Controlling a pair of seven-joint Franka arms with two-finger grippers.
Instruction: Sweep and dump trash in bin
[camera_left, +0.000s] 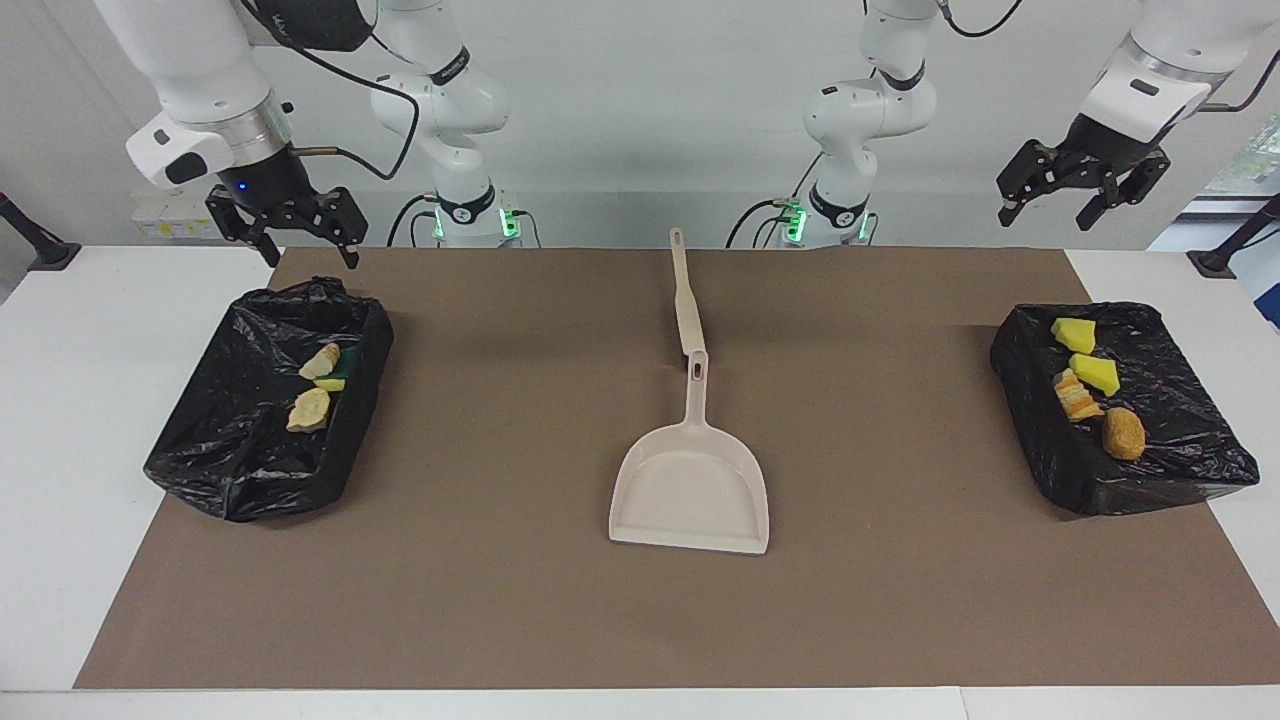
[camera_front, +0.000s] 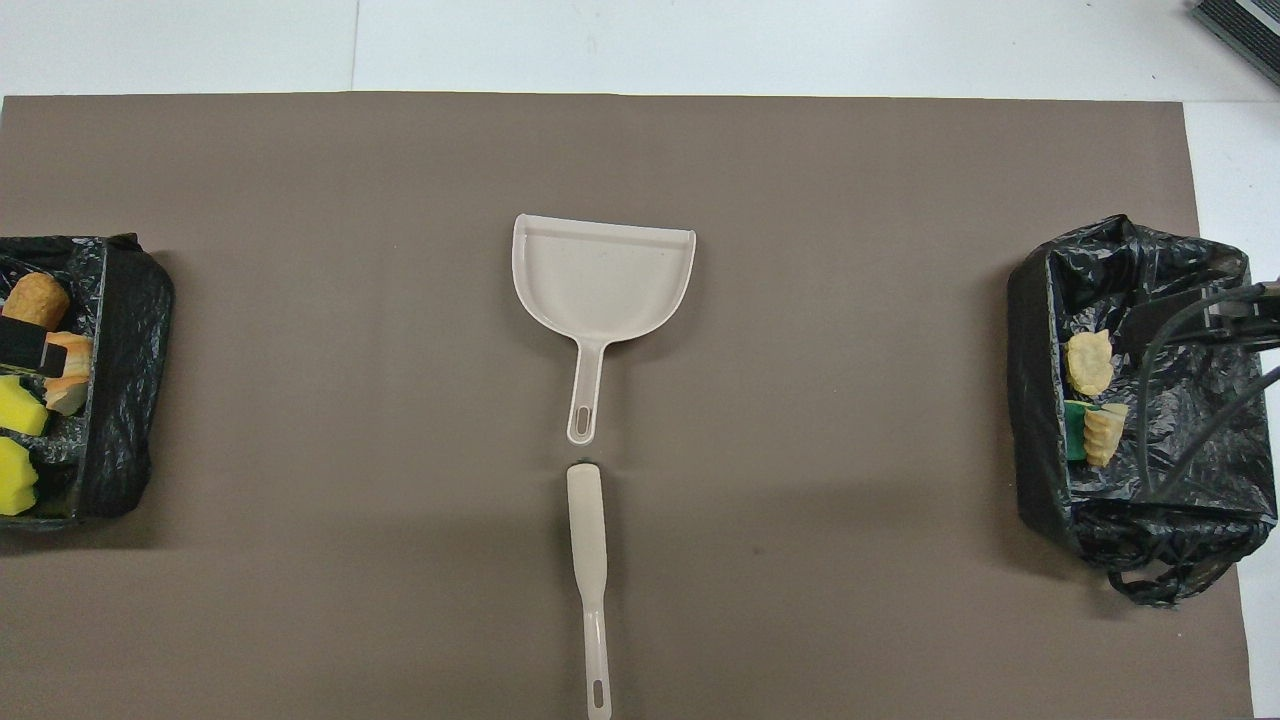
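Nearest the robots, at the top of the facing view, both grippers hang in the air with nothing in them. The right gripper (camera_left: 297, 240) sits at the upper left of that frame, over the robot-side edge of a black-bagged bin (camera_left: 240, 470), its fingers spread apart. The left gripper (camera_left: 1078, 193) is at the upper right of the frame, raised above the table's robot-side edge, fingers also spread.

Next, in the upper centre, the beige brush (camera_left: 684, 300) lies flat on the brown mat (camera_left: 500, 600), its long axis in line with the dustpan's handle. The beige dustpan (camera_left: 692, 480) lies just farther out, at the centre of the frame, its handle tip nearly touching the brush and its pan holding nothing.

All the trash is in the bins. The bin at the left of the facing view holds 3 pieces (camera_left: 310, 408): pale beige lumps and a yellow-green sponge bit. The second bin (camera_left: 1180, 470), at the right, holds 4 pieces (camera_left: 1092, 373): 2 bright yellow sponge chunks, an orange-brown slice and a brown lump.
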